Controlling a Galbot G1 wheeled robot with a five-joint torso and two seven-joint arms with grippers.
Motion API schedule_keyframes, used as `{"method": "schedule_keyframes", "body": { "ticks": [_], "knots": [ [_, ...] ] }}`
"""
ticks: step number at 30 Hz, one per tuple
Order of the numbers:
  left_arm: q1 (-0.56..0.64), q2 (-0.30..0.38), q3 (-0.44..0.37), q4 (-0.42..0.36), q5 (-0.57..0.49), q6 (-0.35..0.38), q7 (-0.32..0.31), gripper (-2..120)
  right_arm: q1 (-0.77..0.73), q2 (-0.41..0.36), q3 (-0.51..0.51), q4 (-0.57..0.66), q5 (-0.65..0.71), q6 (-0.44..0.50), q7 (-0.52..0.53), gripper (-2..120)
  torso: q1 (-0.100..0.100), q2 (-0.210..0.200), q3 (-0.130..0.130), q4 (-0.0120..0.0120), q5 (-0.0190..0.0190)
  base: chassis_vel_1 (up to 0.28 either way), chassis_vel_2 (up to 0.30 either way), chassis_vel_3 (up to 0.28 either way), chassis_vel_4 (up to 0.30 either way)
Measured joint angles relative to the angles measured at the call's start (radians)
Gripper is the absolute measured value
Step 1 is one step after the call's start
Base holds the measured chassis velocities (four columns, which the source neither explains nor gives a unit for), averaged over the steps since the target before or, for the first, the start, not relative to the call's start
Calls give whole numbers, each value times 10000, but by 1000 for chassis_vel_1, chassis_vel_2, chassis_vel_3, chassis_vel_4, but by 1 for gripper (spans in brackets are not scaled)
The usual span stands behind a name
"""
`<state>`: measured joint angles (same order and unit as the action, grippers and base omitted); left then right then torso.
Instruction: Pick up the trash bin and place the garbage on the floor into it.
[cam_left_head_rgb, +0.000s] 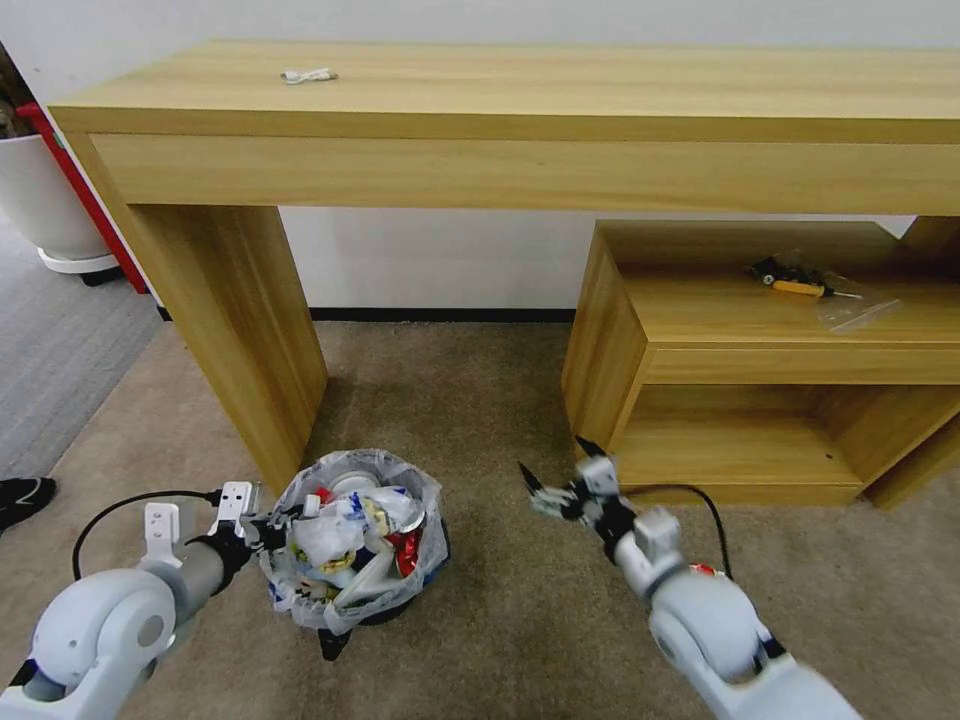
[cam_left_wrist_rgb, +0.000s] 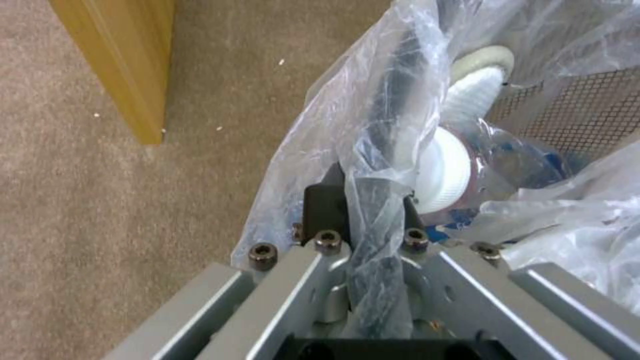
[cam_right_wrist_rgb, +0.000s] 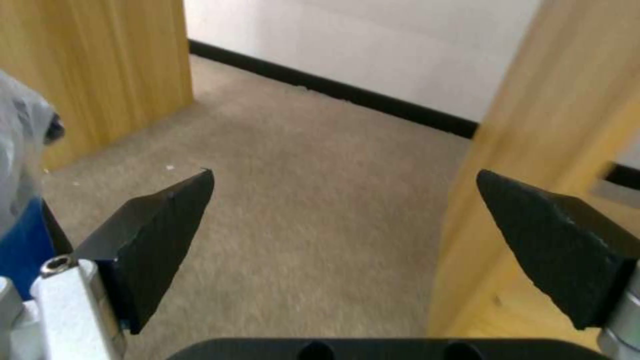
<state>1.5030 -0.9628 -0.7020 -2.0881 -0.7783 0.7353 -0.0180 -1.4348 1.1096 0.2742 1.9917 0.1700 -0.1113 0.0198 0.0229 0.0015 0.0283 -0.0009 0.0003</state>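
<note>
**Bin's nearly full, floor isn't picked clean yet**

Closest to the camera on the left, the left gripper (cam_left_head_rgb: 262, 527) is clamped on the rim of the trash bin (cam_left_head_rgb: 355, 545), pinching the crinkled bag liner (cam_left_wrist_rgb: 373, 200) along with the black edge. You can see the plastic squeezed right between the fingers (cam_left_wrist_rgb: 325, 205) in the left wrist view. That bin sits just in front of the desk leg (cam_left_head_rgb: 245, 330), and it's stuffed: the garbage (cam_left_head_rgb: 350, 535) inside includes red wrapper bits, paper and what looks like a white slipper sole (cam_left_wrist_rgb: 477, 85).

Moving right of the bin, the floor (cam_left_head_rgb: 480, 400) is mostly bare carpet as far as I can tell, just a few tiny specks and a piece of red litter partly hidden by the right arm. Further right of the bin, the right gripper (cam_left_head_rgb: 562, 478) hangs low with its jaws spread wide and nothing in them, near the low shelf unit (cam_left_head_rgb: 700, 400).

My read: collecting isn't done yet. Next move would be picking up that red litter and keeping the bin steady, since that grip is mostly on slippery bag.
</note>
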Motion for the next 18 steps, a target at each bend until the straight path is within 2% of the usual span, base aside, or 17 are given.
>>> {"method": "schedule_keyframes", "body": {
  "ticks": [6, 18],
  "knots": [
    [89, -140, 1, -166, 58, 0, 11, 0, -1142, 528, 792, 225, -550, 488, 3, 100, 0, 0, 0, 0, -1, 0, 0, 0, 0],
    [140, -193, -22, -305, 52, 0, -22, 0, -2493, 563, 1748, 257, -561, 1419, 115, 100, 0, 0, 1, 0, -1, 0, 0, 0, 0]
  ]
}}
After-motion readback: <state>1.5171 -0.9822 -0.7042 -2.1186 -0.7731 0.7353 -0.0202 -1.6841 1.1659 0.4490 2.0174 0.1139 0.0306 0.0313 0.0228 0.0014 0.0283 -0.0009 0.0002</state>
